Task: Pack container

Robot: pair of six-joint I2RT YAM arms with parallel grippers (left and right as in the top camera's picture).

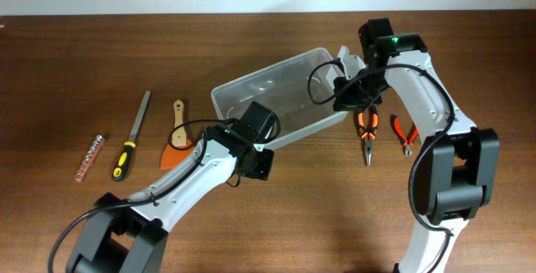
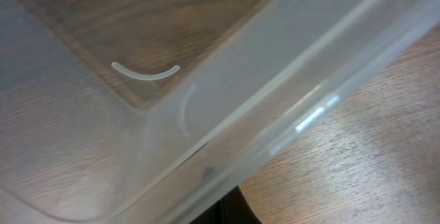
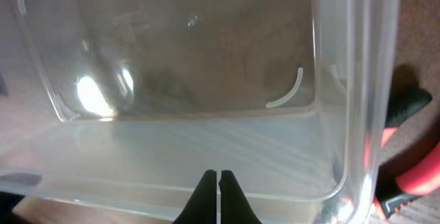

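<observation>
The clear plastic container (image 1: 251, 82) lies slanted at the table's middle and looks empty. My left gripper (image 1: 261, 141) is at its near long side. In the left wrist view only the dark finger bases (image 2: 232, 209) show, pressed together, with their tips hidden under the container's rim (image 2: 289, 107). My right gripper (image 1: 348, 87) is at the container's right end. In the right wrist view its fingers (image 3: 218, 176) are shut, empty, and lie against the near wall (image 3: 137, 155).
Orange-handled pliers (image 1: 367, 131) and small red pliers (image 1: 404, 134) lie right of the container; red handles show in the right wrist view (image 3: 407, 176). To the left lie a scraper (image 1: 177, 139), a yellow-handled file (image 1: 132, 137) and a pinkish bit strip (image 1: 89, 157).
</observation>
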